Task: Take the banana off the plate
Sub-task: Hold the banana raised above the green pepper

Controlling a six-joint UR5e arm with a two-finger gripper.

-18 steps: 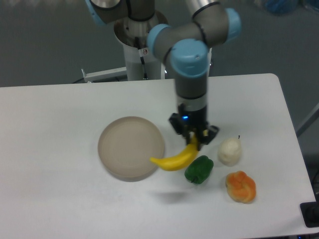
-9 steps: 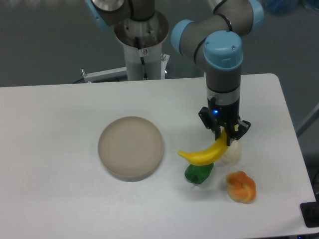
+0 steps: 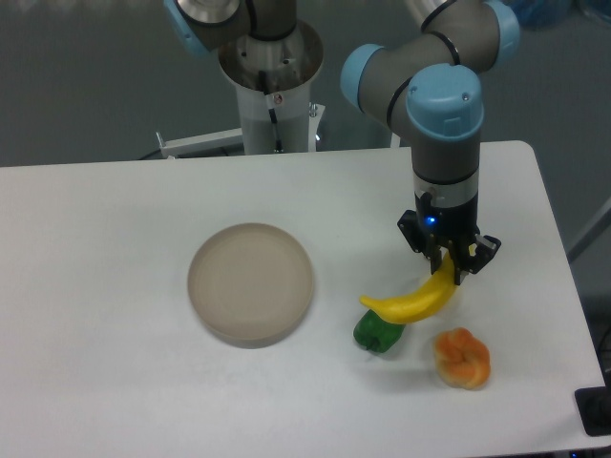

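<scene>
We see a white desk [image 3: 115,239] filling most of the frame, with a dark grey floor or wall behind it along the top and the arm's pale pedestal [image 3: 272,91] at upper centre. From there the grey arm with light-blue joint caps [image 3: 444,100] reaches into the right half of the frame and points down at a slight tilt. Its tool [image 3: 446,264] hangs right of centre, a small blue light glowing on its body, and its two fingers are clamped on the upper end of the banana [image 3: 412,301]. The banana hangs off the desk, slanting down and to the left, its lower tip over the green pepper [image 3: 377,333]. The plate [image 3: 250,282] sits left of centre with nothing on it, well apart from the banana. At lower right lies a lumpy orange fruit [image 3: 462,358], just beside the pepper and below the tool. The banana's body hides part of whatever is right behind it, so we cannot tell whether anything else lies there. A dark object [image 3: 597,410] shows at the lower right edge.
</scene>
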